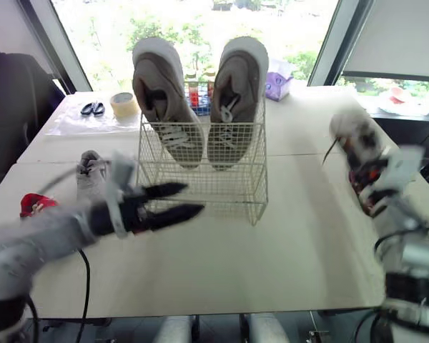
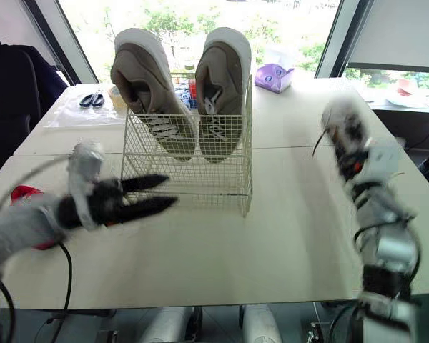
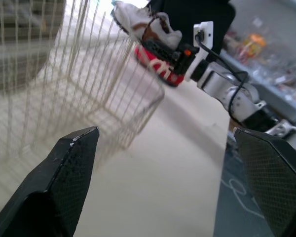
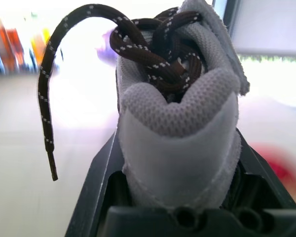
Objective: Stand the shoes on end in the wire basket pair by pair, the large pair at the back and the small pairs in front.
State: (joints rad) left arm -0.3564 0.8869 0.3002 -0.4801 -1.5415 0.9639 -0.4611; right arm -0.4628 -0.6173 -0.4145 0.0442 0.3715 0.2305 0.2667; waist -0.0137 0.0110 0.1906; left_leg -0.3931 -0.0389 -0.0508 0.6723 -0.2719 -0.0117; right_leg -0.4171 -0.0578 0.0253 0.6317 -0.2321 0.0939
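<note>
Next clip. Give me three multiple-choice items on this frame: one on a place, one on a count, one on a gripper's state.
1. The left gripper is: A) outside the wire basket, at its front B) inside it C) behind it.
2. Shoes standing in the basket: A) one B) two C) four.
3. The right gripper is: A) open and empty B) shut on a grey shoe C) shut on the basket's rim.
Key: 1 A, it sits before the front mesh; 2 B, two large shoes stand on end there; 3 B, it clamps the dark-laced shoe.
</note>
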